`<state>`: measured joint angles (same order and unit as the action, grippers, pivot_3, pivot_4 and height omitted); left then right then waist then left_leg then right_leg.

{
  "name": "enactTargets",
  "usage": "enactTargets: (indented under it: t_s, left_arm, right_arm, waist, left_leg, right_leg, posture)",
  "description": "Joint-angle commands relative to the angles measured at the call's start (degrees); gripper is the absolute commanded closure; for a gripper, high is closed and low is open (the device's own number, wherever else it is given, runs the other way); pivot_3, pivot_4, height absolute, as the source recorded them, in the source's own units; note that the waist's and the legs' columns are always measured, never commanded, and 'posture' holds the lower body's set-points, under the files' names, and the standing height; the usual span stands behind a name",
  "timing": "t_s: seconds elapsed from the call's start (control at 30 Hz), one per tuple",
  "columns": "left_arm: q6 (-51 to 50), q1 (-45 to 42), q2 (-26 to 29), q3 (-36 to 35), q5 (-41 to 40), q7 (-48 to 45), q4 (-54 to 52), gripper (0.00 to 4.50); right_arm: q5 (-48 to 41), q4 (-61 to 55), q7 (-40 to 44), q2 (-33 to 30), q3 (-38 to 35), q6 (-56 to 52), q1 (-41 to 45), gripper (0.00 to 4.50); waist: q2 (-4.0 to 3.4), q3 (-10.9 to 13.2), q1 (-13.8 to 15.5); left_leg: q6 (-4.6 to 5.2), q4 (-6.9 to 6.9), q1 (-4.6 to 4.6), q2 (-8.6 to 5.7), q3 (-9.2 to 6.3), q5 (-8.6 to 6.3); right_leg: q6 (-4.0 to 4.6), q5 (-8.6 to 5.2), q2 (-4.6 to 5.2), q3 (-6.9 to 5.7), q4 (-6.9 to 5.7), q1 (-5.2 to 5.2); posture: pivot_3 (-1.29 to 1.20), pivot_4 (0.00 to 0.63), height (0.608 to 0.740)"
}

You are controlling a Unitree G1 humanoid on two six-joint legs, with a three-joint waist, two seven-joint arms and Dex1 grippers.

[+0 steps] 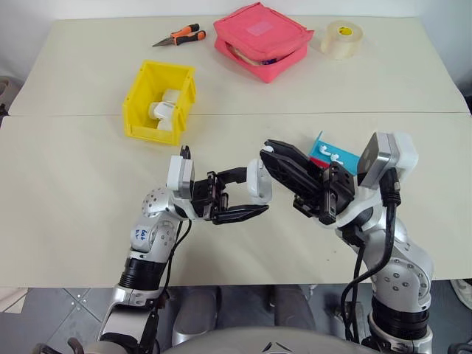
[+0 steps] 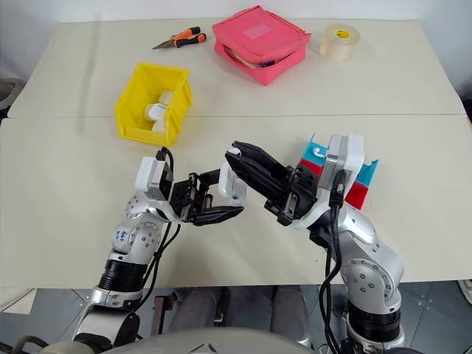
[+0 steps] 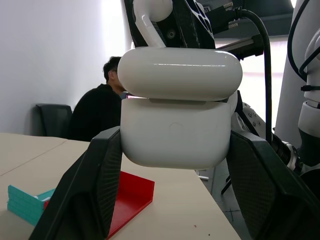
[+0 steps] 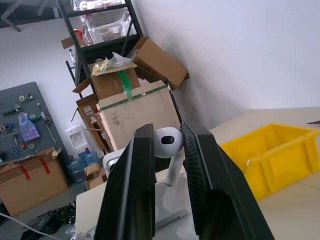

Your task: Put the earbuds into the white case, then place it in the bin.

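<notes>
My left gripper (image 1: 247, 195) is shut on the white case (image 3: 175, 125). The case is held above the table's front middle, its lid (image 3: 180, 72) swung open. My right gripper (image 4: 167, 137) is shut on one of the earbuds (image 4: 167, 142), with the stem hanging below its fingers. Its tips (image 1: 271, 152) sit right above the case (image 1: 259, 181). A second earbud (image 1: 333, 157) lies on the blue tray (image 1: 321, 144) behind my right wrist. The yellow bin (image 1: 136, 92) stands at the left middle of the table.
White items lie inside the bin. At the far edge are orange-handled pliers (image 1: 181, 35), a pink pouch (image 1: 262, 40) and a clear tape roll (image 1: 341, 38). A red tray (image 2: 358, 193) lies under the blue one. A seated person (image 3: 102, 107) is behind the table.
</notes>
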<state>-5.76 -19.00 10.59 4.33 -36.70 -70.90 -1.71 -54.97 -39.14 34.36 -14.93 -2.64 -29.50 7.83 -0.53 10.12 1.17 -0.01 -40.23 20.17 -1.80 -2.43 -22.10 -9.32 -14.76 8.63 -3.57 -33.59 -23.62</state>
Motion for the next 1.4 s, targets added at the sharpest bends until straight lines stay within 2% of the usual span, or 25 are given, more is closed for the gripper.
enactTargets:
  t_s: [0.03,0.37,0.9,1.13,1.4]
  left_arm:
    - [0.2,0.1,0.1,-0.7,-1.5,0.1,-2.8,1.75]
    - [0.5,-0.1,-0.2,-0.9,-1.2,0.4,-2.5,1.75]
    - [0.9,-1.3,-0.4,-1.1,-1.0,0.3,-1.5,1.75]
    - [2.2,-2.5,-1.4,-2.0,-0.5,1.0,-0.2,1.75]
    - [2.6,-2.4,-1.7,-2.0,-0.3,1.0,-0.2,1.75]
  right_arm:
    - [0.6,0.0,0.9,-0.1,0.2,2.5,-0.9,4.06]
    - [2.7,1.5,3.1,-1.8,1.2,4.2,-2.2,4.06]
    - [12.8,7.0,6.6,-3.6,5.9,10.9,-2.4,4.06]
    - [11.1,6.4,8.8,-7.2,5.6,9.5,-4.0,4.06]
    - [8.4,6.9,6.7,-9.1,4.4,5.5,-2.5,4.06]
  waist:
    - [0.00,0.0,0.0]
    - [0.00,0.0,0.0]
    - [0.00,0.0,0.0]
    - [0.00,0.0,0.1]
    - [0.00,0.0,0.0]
  left_leg:
    - [0.00,0.00,0.00,0.00,0.00,0.00]
    - [0.00,0.02,0.00,0.00,0.01,0.00]
    - [0.00,0.03,0.00,0.00,0.01,0.00]
    - [0.00,0.03,0.00,0.01,0.01,0.00]
    - [0.00,0.04,0.00,0.03,0.01,0.00]
  right_leg:
    - [0.00,0.00,0.00,0.00,0.00,0.00]
    - [0.01,0.00,0.00,0.00,0.01,-0.01]
    - [0.01,-0.01,0.00,0.00,0.02,-0.01]
    - [0.01,-0.01,0.00,-0.01,0.03,0.00]
    - [0.02,-0.01,-0.01,-0.01,0.03,-0.01]
  posture:
    - [0.00,0.150,0.740]
    - [0.00,0.150,0.740]
    - [0.00,0.150,0.740]
    - [0.00,0.150,0.740]
    - [0.00,0.150,0.740]
